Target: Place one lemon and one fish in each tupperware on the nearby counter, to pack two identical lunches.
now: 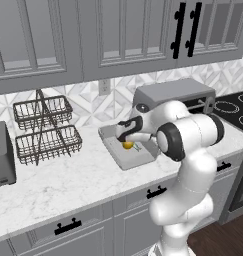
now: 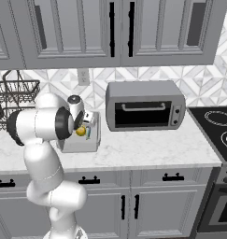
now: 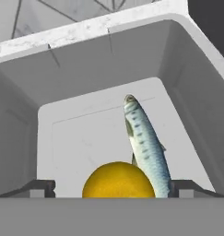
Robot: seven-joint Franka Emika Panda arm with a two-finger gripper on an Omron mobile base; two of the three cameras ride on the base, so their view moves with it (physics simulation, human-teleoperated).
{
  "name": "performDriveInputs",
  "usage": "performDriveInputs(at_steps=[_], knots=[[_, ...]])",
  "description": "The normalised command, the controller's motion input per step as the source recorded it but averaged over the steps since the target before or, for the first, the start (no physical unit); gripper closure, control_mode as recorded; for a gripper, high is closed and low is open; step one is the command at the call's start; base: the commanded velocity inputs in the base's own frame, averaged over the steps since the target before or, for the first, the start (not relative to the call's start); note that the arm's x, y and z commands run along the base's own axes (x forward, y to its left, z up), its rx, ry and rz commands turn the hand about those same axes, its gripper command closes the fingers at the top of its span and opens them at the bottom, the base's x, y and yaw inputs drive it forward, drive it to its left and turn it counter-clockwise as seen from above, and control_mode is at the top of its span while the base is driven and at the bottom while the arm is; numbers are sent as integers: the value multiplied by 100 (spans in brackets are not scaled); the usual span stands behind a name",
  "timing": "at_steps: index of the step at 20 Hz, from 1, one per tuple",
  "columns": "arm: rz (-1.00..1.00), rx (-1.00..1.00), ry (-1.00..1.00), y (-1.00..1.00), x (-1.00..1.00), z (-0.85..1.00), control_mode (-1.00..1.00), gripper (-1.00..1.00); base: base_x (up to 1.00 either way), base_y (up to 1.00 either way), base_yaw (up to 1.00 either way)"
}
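A light-grey tupperware (image 1: 124,161) (image 2: 76,146) (image 3: 99,73) sits on the white marble counter (image 1: 68,185) (image 2: 147,149) beside the toaster oven. In it lie a yellow lemon (image 1: 127,145) (image 2: 81,131) (image 3: 118,180) and, right beside it, a slender silvery fish (image 3: 143,138) (image 1: 138,147). My gripper (image 1: 127,138) (image 2: 82,127) (image 3: 112,189) hangs just above the tray, pointing down into it. Its fingertips (image 3: 39,189) stand wide apart on either side of the lemon, with a gap on each side, so the gripper is open.
A grey toaster oven (image 1: 173,95) (image 2: 145,109) stands just right of the tray. Tiered wire baskets (image 1: 43,130) (image 2: 12,93) stand to the left, and a grey appliance (image 1: 0,155) sits at the far left. A black stove top (image 1: 233,110) (image 2: 217,126) adjoins the counter's right end.
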Motion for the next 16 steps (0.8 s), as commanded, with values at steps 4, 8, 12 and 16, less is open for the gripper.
performDriveInputs(at_steps=[4, 8, 12, 16], knots=[[-3, 0, -21, -9, -80, 46, -100, -100, 0, 0, 0], [-2, 0, -41, -31, -100, 75, -100, -100, 0, 0, 0], [0, 2, -34, -42, -100, 93, -100, -100, 0, 0, 0], [-1, 7, -21, -57, -100, 98, -100, -100, 0, 0, 0]])
